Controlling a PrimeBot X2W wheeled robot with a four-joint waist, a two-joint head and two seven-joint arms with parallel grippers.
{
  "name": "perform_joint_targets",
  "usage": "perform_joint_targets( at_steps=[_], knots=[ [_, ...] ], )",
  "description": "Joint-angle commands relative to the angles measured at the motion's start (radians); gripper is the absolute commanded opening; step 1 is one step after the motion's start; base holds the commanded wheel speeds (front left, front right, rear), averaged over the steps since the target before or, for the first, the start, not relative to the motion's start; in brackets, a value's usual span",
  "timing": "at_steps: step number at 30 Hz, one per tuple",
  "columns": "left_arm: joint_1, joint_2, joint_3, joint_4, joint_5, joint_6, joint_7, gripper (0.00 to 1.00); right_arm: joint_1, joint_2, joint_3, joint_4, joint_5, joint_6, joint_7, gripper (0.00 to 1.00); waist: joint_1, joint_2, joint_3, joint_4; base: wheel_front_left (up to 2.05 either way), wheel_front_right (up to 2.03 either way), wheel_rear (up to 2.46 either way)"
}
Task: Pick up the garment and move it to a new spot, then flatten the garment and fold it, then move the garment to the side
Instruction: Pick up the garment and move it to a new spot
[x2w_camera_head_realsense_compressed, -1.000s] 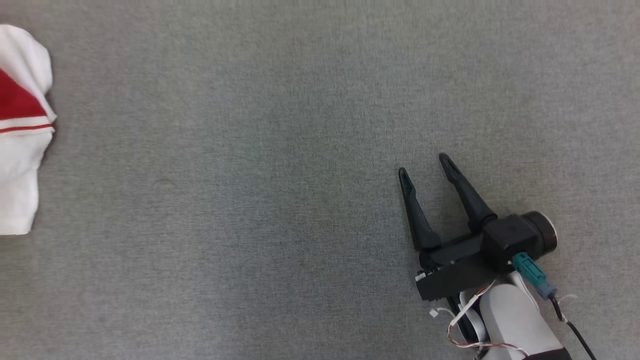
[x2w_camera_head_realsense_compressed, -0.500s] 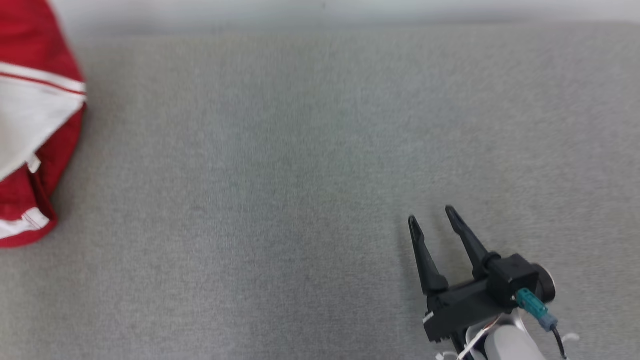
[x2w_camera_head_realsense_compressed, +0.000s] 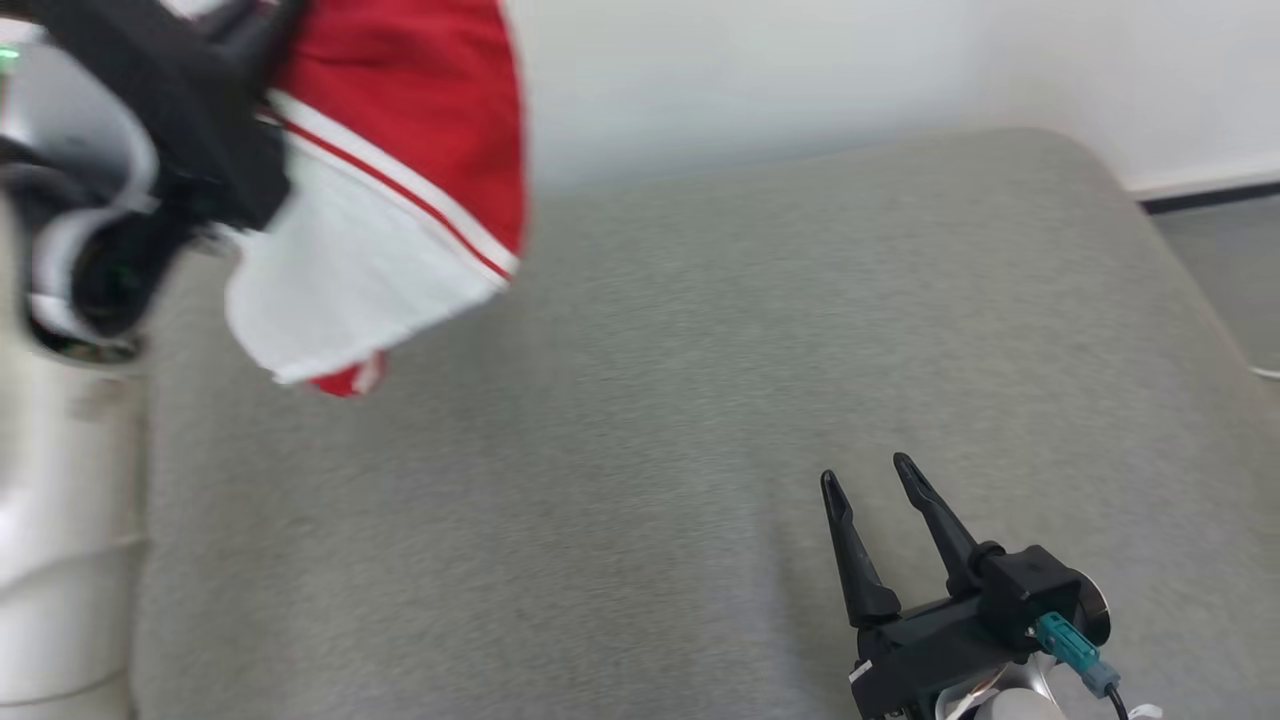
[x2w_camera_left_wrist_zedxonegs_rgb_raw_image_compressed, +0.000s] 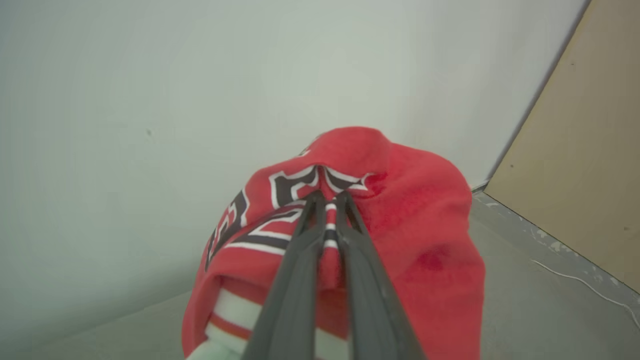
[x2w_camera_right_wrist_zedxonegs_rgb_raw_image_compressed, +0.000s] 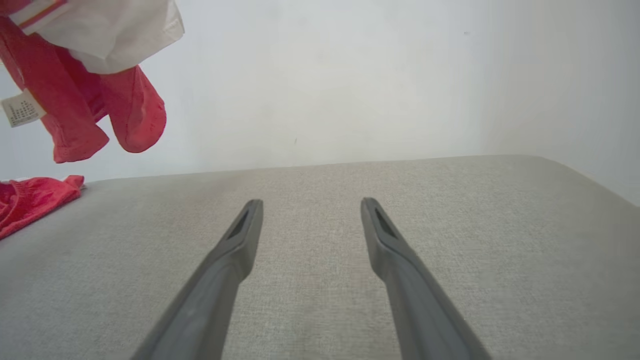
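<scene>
Right gripper (x2w_camera_head_realsense_compressed: 864, 470): low over the near right corner of bench (x2w_camera_head_realsense_compressed: 640, 450), fingers spread, empty, tips toward the far edge.
Garment (x2w_camera_head_realsense_compressed: 400, 200): red and white, bunched, hangs in the air above the far left of bench.
Left gripper (x2w_camera_left_wrist_zedxonegs_rgb_raw_image_compressed: 330, 196): fingers pressed together on a fold of Garment, by the black-and-white lettering.
Red cloth (x2w_camera_right_wrist_zedxonegs_rgb_raw_image_compressed: 30, 202): lies at the left edge; cannot tell whether it belongs to Garment.
Bearing: Garment is up and left of Right gripper, well apart; the left arm has it.
Long axis: top to bottom, as it hangs.
Next move, likely: carry it right, over the middle of bench.
</scene>
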Motion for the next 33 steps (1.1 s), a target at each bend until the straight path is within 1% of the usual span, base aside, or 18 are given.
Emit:
perform_joint_targets(
  at_steps=[1, 6, 8, 11, 12, 13, 16, 17, 18, 19, 21, 23, 26, 30, 33],
  knots=[
    [0.021, -0.026, -0.03, -0.009, -0.018, -0.004, 0.005, 0.0, 0.012, -0.002, -0.003, -0.004, 0.002, -0.002, -0.001, 1.0, 0.0003, 0.0002, -0.022, -0.136, 0.0, 0.0, 0.0],
    [0.089, -0.056, -0.121, 0.004, -0.027, -0.005, -0.012, 0.0, 0.006, -0.002, 0.003, -0.013, 0.012, -0.002, -0.001, 1.0, 0.0003, 0.0002, 0.003, -0.227, 0.0, 0.0, 0.0],
    [0.136, -0.067, -0.139, 0.026, -0.042, -0.005, -0.027, 0.0, -0.003, -0.002, 0.013, -0.012, 0.017, -0.002, -0.001, 1.0, 0.0003, 0.0002, 0.012, -0.263, 0.0, 0.0, 0.0],
    [0.198, -0.065, -0.158, 0.077, -0.028, -0.005, -0.068, 0.0, -0.006, -0.002, 0.013, -0.012, 0.013, -0.002, -0.001, 1.0, 0.0003, 0.0002, 0.018, -0.303, 0.0, 0.0, 0.0],
    [0.249, -0.061, -0.177, 0.123, -0.017, -0.005, -0.098, 0.0, -0.004, -0.002, 0.011, -0.01, 0.008, -0.002, -0.001, 1.0, 0.0003, 0.0002, 0.018, -0.323, 0.0, 0.0, 0.0],
    [0.249, -0.061, -0.177, 0.123, -0.017, -0.005, -0.098, 0.0, -0.004, -0.002, 0.011, -0.01, 0.008, -0.002, -0.001, 1.0, 0.0003, 0.0002, 0.018, -0.323, 0.0, 0.0, 0.0],
    [0.305, -0.053, -0.207, 0.201, 0.037, -0.001, -0.163, 0.0, 0.002, -0.002, 0.008, -0.007, 0.001, -0.002, -0.001, 1.0, 0.0003, 0.0002, 0.015, -0.335, 0.0, 0.0, 0.0],
    [0.32, -0.056, -0.217, 0.227, 0.054, 0.003, -0.193, 0.02, 0.005, -0.002, 0.006, -0.006, 0.0, -0.002, -0.001, 1.0, 0.0003, 0.0002, 0.014, -0.336, 0.0, 0.0, 0.0],
    [0.335, -0.064, -0.228, 0.248, 0.068, 0.006, -0.223, 0.73, 0.009, -0.002, 0.003, -0.005, -0.001, -0.002, -0.001, 1.0, 0.0003, 0.0002, 0.011, -0.334, 0.0, 0.0, 0.0],
    [0.349, -0.076, -0.234, 0.27, 0.078, 0.011, -0.255, 1.0, 0.013, -0.002, 0.0, -0.002, -0.005, -0.002, -0.001, 1.0, 0.0003, 0.0002, 0.007, -0.329, 0.0, 0.0, 0.0],
    [0.368, -0.099, -0.241, 0.303, 0.096, 0.021, -0.328, 1.0, 0.021, -0.002, -0.011, -0.001, -0.015, -0.002, 0.0, 1.0, 0.0003, 0.0002, -0.002, -0.31, 0.0, 0.0, 0.0],
    [0.384, -0.124, -0.241, 0.324, 0.097, 0.02, -0.417, 1.0, 0.029, -0.002, -0.028, -0.006, -0.031, -0.002, 0.004, 1.0, 0.0003, 0.0002, -0.014, -0.284, 0.0, 0.0, 0.0],
    [0.413, -0.146, -0.238, 0.338, 0.105, 0.015, -0.554, 1.0, 0.055, -0.002, -0.05, -0.015, -0.048, -0.002, 0.015, 1.0, 0.0003, 0.0002, -0.042, -0.235, 0.0, 0.0, 0.0],
    [0.456, -0.174, -0.217, 0.339, 0.088, 0.016, -0.711, 1.0, 0.094, -0.003, -0.104, -0.039, -0.068, -0.002, 0.033, 1.0, 0.0003, 0.0002, -0.08, -0.153, 0.0, 0.0, 0.0],
    [0.5, -0.179, -0.206, 0.333, 0.082, 0.019, -0.796, 1.0, 0.125, -0.002, -0.149, -0.062, -0.083, -0.002, 0.045, 1.0, 0.0003, 0.0002, -0.104, -0.09, 0.0, 0.0, 0.0]
  ],
)
